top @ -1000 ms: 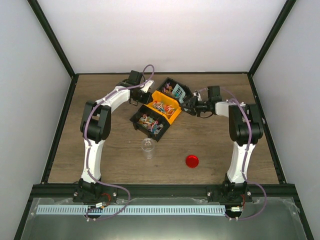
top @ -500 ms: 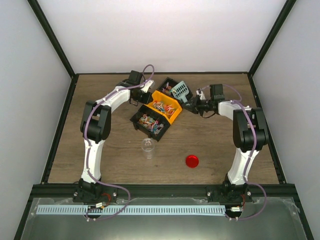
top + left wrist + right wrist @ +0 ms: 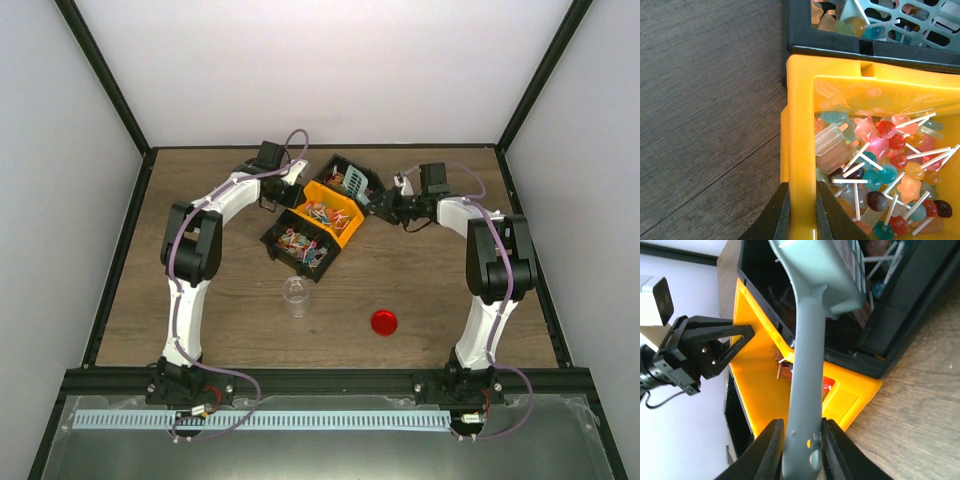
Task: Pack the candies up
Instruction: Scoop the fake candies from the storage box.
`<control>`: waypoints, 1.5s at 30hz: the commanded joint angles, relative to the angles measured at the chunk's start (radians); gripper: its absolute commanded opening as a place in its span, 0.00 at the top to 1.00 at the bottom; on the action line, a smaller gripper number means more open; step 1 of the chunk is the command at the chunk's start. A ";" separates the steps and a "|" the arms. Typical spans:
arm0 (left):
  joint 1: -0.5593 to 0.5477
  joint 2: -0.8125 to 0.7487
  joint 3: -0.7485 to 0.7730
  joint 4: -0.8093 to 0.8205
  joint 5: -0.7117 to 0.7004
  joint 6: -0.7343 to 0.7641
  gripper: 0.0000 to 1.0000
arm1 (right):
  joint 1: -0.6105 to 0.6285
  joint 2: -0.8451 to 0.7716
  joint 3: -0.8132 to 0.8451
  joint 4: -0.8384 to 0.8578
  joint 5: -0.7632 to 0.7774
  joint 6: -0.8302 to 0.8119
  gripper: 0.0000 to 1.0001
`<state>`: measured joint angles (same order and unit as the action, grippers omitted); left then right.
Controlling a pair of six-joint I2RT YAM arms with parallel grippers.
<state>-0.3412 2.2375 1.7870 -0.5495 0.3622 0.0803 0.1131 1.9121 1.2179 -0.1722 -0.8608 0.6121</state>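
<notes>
Scoop (image 3: 807, 365) sank into candies (image 3: 828, 21), right fingers (image 3: 767, 450) clamping it; left fingers (image 3: 780, 215) pinch yellow bin (image 3: 800, 125).

You have bright, even light from overhead; the desk (image 3: 430, 280) carries only faint, soft shadows beneath the arms. Your left wrist view is crisp on the candies (image 3: 886, 129), with pale glare on the far wall of the yellow bin (image 3: 800, 125). In your right wrist view the scoop handle (image 3: 805, 390) looks soft.

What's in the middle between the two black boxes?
A yellow bin full of candies sits between the far black bin and the near black bin, all three in a row. The top view shows it.
</notes>
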 commanded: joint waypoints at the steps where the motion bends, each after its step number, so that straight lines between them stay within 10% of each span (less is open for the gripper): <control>1: 0.001 0.009 -0.020 -0.001 -0.039 -0.014 0.95 | 0.002 -0.001 0.059 -0.037 0.034 -0.048 0.82; 13: 0.001 -0.002 -0.009 -0.008 -0.048 -0.016 0.89 | 0.022 -0.037 0.117 -0.147 0.181 -0.178 0.99; 28: 0.001 -0.055 0.015 -0.033 -0.024 -0.027 0.42 | 0.067 -0.151 0.137 -0.269 0.398 -0.280 0.99; 45: 0.069 -0.071 0.145 0.022 0.238 -0.165 0.19 | 0.059 -0.202 0.145 -0.232 0.239 -0.201 0.99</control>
<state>-0.2943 2.1880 1.8969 -0.5800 0.4839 -0.0204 0.1734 1.7622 1.3148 -0.4389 -0.5476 0.3634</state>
